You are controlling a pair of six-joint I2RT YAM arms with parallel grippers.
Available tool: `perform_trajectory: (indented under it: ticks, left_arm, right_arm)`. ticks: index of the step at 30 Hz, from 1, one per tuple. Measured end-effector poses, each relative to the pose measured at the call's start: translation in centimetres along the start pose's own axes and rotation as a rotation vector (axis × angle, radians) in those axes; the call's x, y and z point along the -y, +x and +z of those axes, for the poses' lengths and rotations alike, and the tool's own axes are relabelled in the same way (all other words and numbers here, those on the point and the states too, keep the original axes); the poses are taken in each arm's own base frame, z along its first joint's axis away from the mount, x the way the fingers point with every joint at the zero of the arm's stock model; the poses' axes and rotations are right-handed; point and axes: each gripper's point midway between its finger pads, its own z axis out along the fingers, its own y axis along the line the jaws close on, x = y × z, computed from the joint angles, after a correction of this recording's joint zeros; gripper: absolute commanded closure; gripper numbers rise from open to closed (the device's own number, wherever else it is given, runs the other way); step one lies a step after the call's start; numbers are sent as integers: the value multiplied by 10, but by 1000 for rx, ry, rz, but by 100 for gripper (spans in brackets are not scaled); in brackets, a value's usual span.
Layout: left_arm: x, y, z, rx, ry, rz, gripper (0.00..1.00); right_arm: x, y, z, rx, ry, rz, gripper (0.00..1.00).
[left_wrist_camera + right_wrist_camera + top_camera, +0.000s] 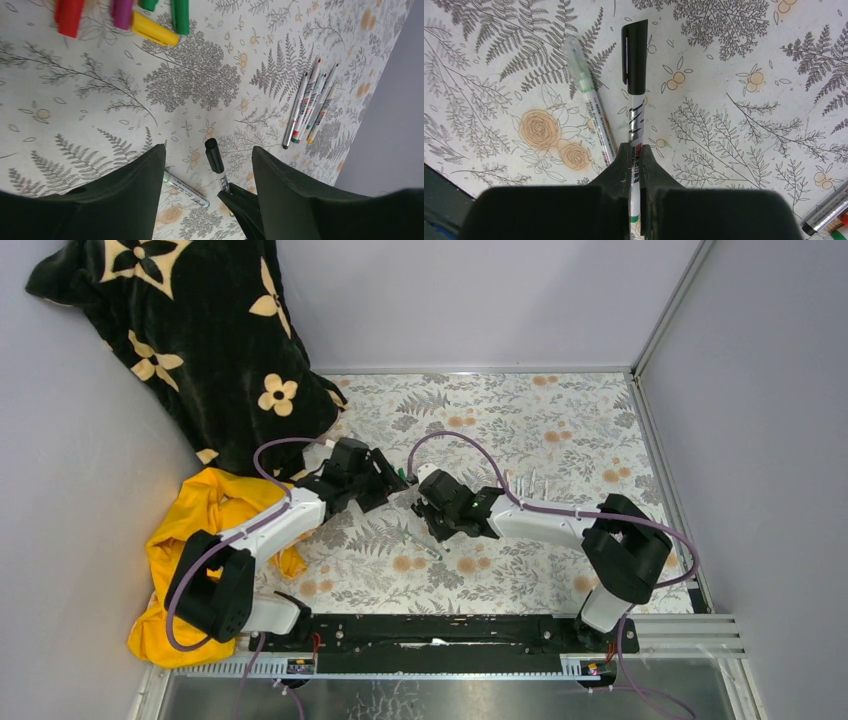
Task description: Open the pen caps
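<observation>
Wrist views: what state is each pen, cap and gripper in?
black cap, on black pen.
right gripper, shut on black pen.
left gripper, open either side of black cap.
green pen, lying free.
five pens, side by side, uncapped.
loose caps, off, clustered.

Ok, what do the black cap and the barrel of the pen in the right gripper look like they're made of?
The black cap looks like moulded plastic, semi-gloss, with a soft highlight along its clip. The barrel is probably pale glossy plastic, given its printed lettering and bright reflections. The right gripper is shut on it.
</observation>
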Motion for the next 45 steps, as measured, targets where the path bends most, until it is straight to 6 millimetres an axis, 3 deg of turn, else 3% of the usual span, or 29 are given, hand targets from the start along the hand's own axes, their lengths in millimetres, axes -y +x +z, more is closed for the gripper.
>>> perform_trajectory:
  ticks: [9,19,27,33,37,40,42,45]
  left_arm:
    - [14,18,10,-34,31,-14,34]
    - [17,34,19,-71,26,-16,37]
    - [22,34,24,-70,39,-27,53]
    - [21,39,30,-83,33,-31,57]
    - [22,39,31,-84,35,-37,67]
    - [26,38,31,-81,42,-39,83]
    - [27,37,32,-81,44,-40,99]
    - [32,35,33,-78,50,-44,100]
  right_arm:
    - [-3,-8,-3,25,-6,28,100]
    - [-6,-22,-10,79,-18,52,100]
    - [-6,-25,-11,91,-16,57,100]
    - [-6,-29,-12,106,-15,62,100]
    - [-5,-32,-11,117,-9,66,100]
    - [-4,-32,-11,119,-3,71,100]
    - [-2,-33,-11,124,2,77,100]
    - [0,-35,-11,129,7,85,100]
